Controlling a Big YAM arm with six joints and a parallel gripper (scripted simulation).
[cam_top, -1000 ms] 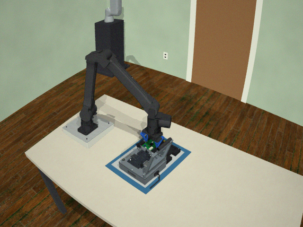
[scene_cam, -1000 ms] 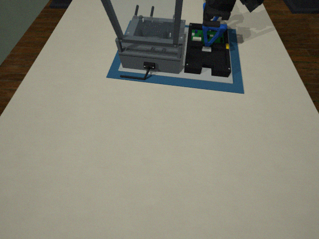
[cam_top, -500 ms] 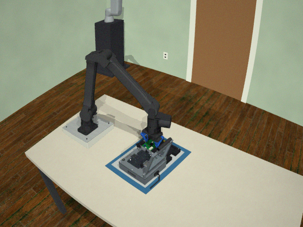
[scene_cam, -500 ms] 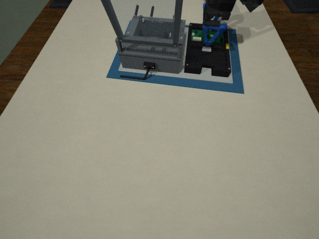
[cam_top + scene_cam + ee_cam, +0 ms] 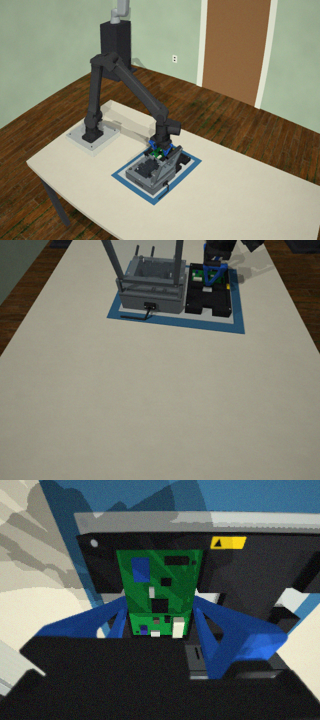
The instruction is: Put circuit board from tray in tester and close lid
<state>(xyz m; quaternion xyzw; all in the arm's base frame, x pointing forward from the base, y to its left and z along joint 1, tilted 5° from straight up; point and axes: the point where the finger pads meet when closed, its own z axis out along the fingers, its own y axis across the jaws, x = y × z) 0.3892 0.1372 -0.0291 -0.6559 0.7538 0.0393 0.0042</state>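
- Cream rectangular table (image 5: 232,180) (image 5: 155,395) (image 5: 40,612), under everything.
- Grey boxy tester (image 5: 136,180) (image 5: 165,302) (image 5: 200,655), lid raised.
- Black two-pocket tray (image 5: 184,158) (image 5: 209,299) (image 5: 245,570), beside it.
- Blue-fingered black gripper (image 5: 160,152) (image 5: 208,284) (image 5: 160,600), closed on the board.
- Green rectangular circuit board (image 5: 155,153) (image 5: 197,273) (image 5: 172,592), face up in a tray pocket.

From my remote seat this looks like a lab or workshop: a robot arm (image 5: 136,86) bolted to a long table (image 5: 219,191) (image 5: 155,395), beside a metal tester (image 5: 152,178) (image 5: 152,300).

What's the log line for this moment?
board: in tray | gripper: closed on board | lid: up
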